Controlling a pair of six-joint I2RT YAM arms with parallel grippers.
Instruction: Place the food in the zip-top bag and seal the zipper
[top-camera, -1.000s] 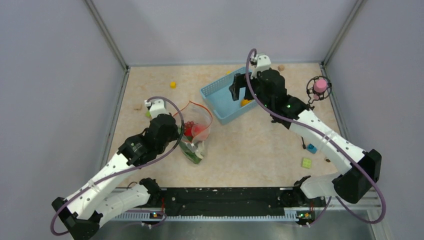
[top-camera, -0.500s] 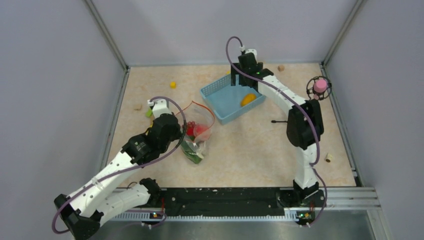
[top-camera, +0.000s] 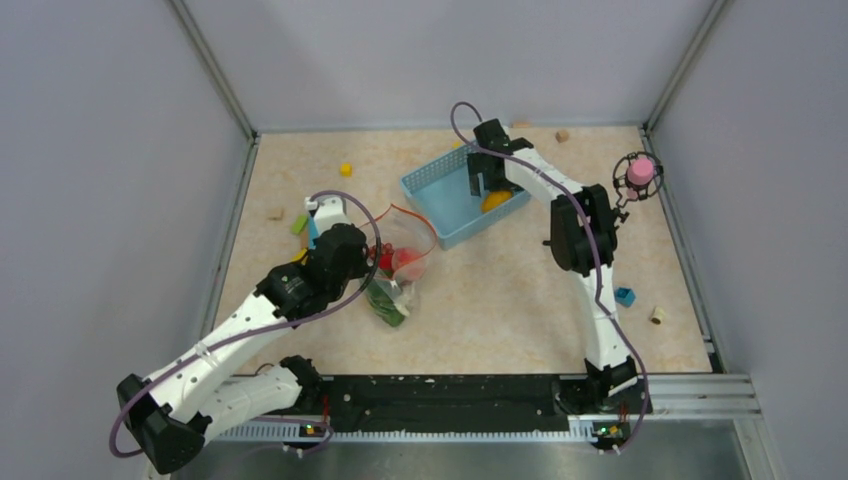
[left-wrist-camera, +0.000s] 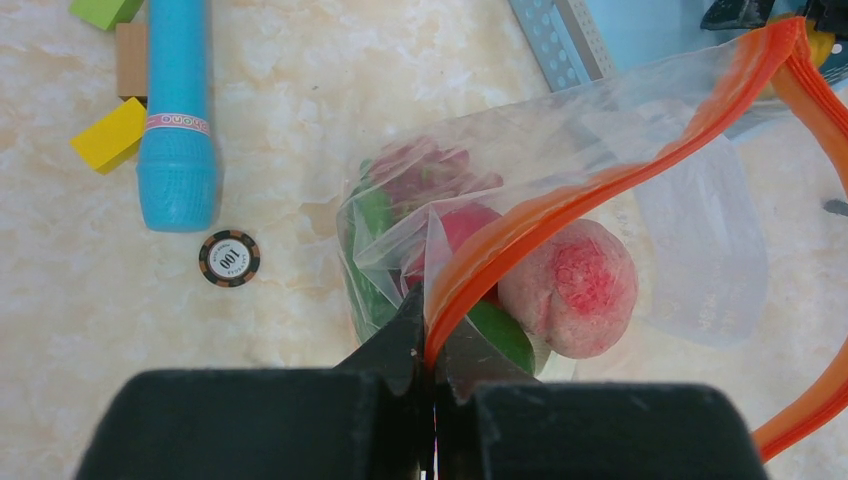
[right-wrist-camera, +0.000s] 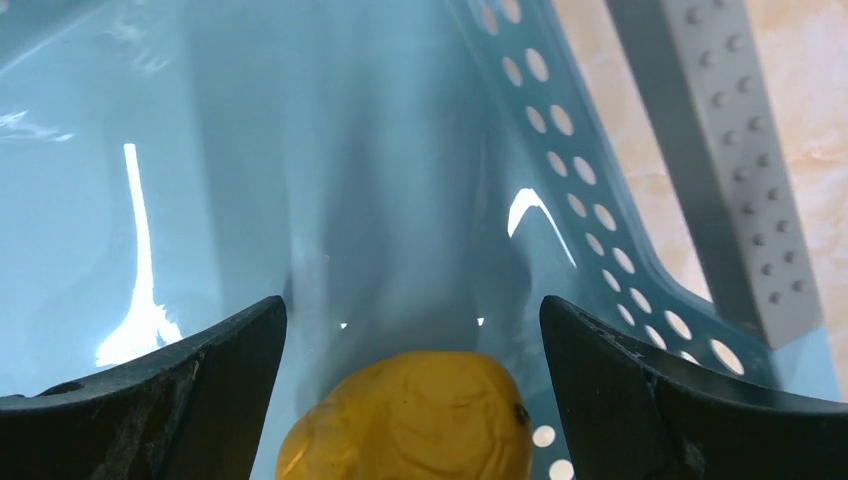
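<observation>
The right end effector (right-wrist-camera: 410, 318) has dropped into the basket (right-wrist-camera: 600, 250), wide open astride the mango (right-wrist-camera: 405, 420), so a grab looks next. The left end effector (left-wrist-camera: 430, 352) pinches the zipper (left-wrist-camera: 560, 205), keeping the bag (left-wrist-camera: 700, 250) open.

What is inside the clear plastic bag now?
Inside the bag lie a pink peach, something red behind it and green pieces. A dark reddish lump is blurred by the plastic. The left gripper, pinching the bag's rim, covers the near part.

My right gripper (right-wrist-camera: 410, 320) has come down into the blue basket (top-camera: 445, 207); its wide fingers now stand at both sides of the yellow mango (right-wrist-camera: 405, 420). My left gripper (left-wrist-camera: 432, 370) carried the zipper (left-wrist-camera: 600, 180) slightly rightward.
</observation>
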